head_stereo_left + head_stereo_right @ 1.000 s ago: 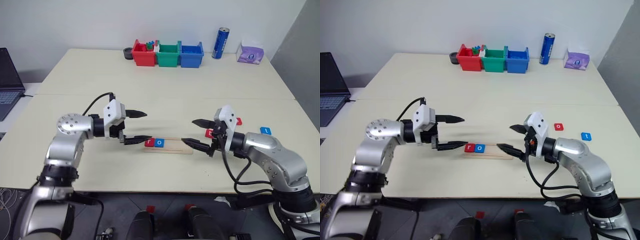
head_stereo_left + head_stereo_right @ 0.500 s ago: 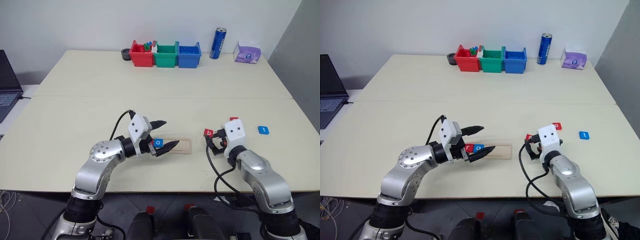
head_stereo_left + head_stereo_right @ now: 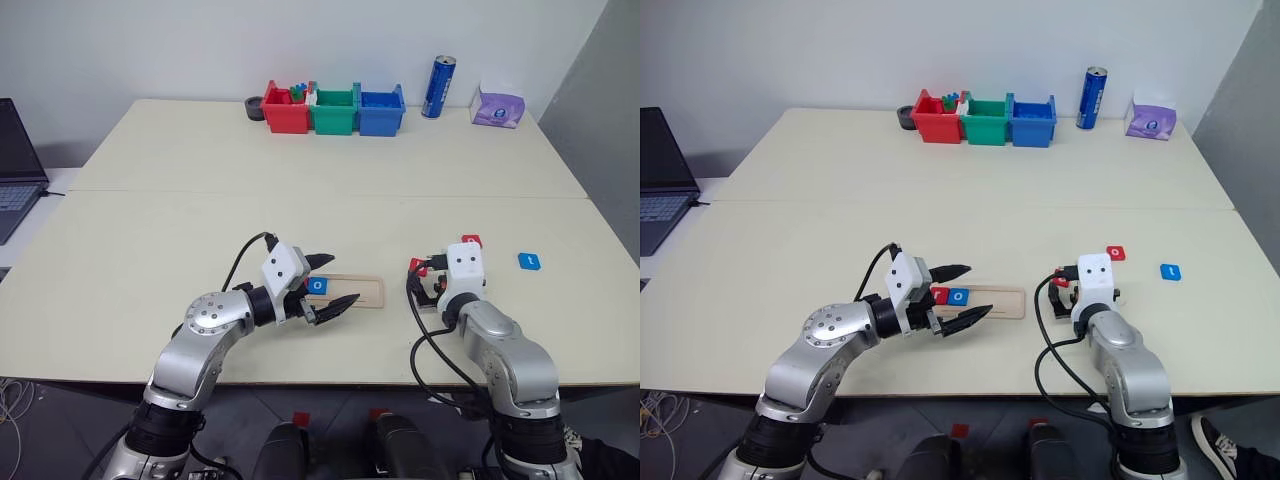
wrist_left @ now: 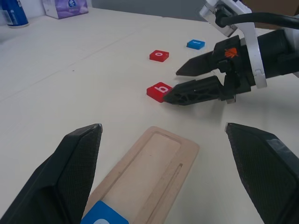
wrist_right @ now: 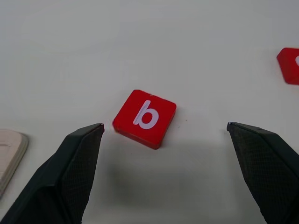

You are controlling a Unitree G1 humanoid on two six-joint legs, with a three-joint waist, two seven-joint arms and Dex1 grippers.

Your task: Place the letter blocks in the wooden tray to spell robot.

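Observation:
The wooden tray [image 3: 992, 301] lies on the table in front of me. A red "r" block [image 3: 939, 295] and a blue "o" block [image 3: 958, 296] sit side by side at its left end. My left gripper [image 3: 342, 279] hovers open over that end, empty. A red "b" block [image 5: 145, 117] lies flat on the table just right of the tray. My right gripper [image 5: 164, 125] is open, above and short of it, apart from it. Farther right lie a red "o" block [image 3: 470, 241] and a blue "t" block [image 3: 529, 261].
Red [image 3: 284, 110], green [image 3: 334, 112] and blue [image 3: 381, 112] bins stand in a row at the table's back. To their right are a blue can [image 3: 438, 87] and a purple tissue pack [image 3: 497, 105]. A laptop [image 3: 15, 160] sits off the left edge.
My left gripper swung right, over the tray's left end. My right gripper dropped and turned forward, ending above and short of the red "b" block. Both stayed open.

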